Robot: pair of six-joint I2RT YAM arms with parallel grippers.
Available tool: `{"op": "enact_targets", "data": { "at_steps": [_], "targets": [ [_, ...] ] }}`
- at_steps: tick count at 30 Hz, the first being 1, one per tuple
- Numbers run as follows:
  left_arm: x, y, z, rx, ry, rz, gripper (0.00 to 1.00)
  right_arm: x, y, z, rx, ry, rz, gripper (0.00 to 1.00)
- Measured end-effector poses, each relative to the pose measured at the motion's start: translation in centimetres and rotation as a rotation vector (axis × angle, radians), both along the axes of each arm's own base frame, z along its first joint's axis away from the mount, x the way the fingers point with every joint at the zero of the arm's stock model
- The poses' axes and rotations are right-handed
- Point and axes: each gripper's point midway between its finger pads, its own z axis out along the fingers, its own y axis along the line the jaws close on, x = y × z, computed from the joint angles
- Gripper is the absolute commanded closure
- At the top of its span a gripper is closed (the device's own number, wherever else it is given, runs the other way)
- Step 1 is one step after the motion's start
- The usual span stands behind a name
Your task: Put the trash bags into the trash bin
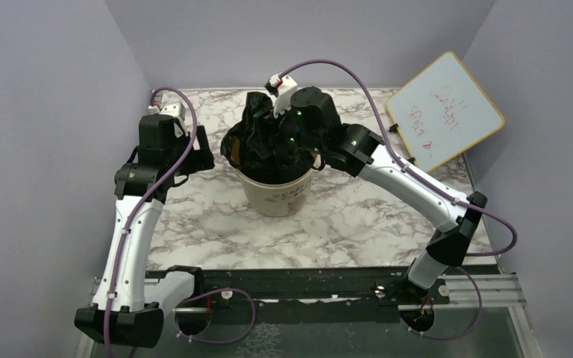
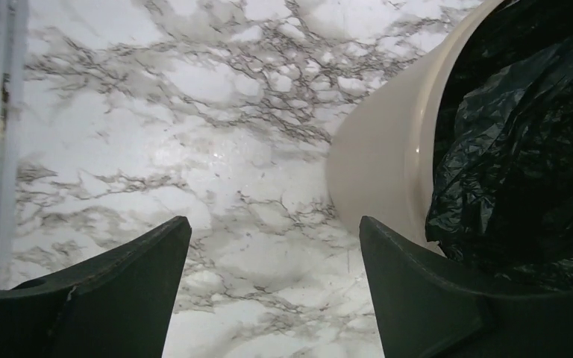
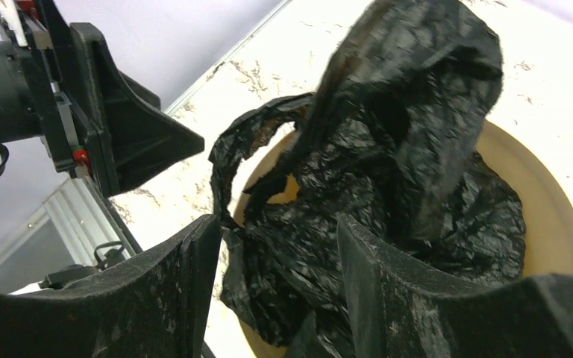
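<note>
Nearly in: crinkled black trash bags (image 3: 410, 127) heaped in the beige trash bin (image 1: 276, 195).
Glossy plastic fills the bin below the right tool (image 3: 277, 224) and peaks above the rim, one loop handle drooping toward the left tool (image 2: 274, 224). The right tool's jaws straddle a fold; whether they pinch it I cannot tell. The left tool stands spread wide over the marble counter (image 2: 194, 112), bin just beside one finger.

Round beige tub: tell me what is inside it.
A crinkled glossy black plastic bag sits in the round beige tub, bunched up above its rim, one loop handle draped over the edge. The tub's floor and anything beneath the bag are covered.
</note>
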Motion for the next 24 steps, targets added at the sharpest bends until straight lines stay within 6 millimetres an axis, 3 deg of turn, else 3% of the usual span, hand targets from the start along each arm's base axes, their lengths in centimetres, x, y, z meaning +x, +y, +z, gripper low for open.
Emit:
{"op": "enact_targets", "data": {
  "at_steps": [2,8,12,16,24],
  "targets": [
    [0.0,0.3,-0.4,-0.046,0.013,-0.004,0.13,0.1,0.7,-0.1,-0.026,-0.008,-0.012,0.39],
    [-0.4,-2.0,1.2,-0.166,-0.053,-0.089,0.06,0.2,1.0,-0.2,-0.050,-0.023,-0.046,0.41],
    [-1.2,-2.5,0.7,-0.231,-0.062,-0.072,0.03,0.3,1.2,-0.7,-0.060,-0.020,-0.057,0.43],
    [-2.2,-2.6,0.6,-0.274,-0.072,-0.040,0.03,0.8,2.1,-2.1,-0.078,-0.001,-0.057,0.44],
    [-2.4,-2.8,0.2,-0.329,-0.076,-0.006,0.03,1.8,4.5,-4.7,-0.105,0.039,-0.049,0.45]
  ]
}}
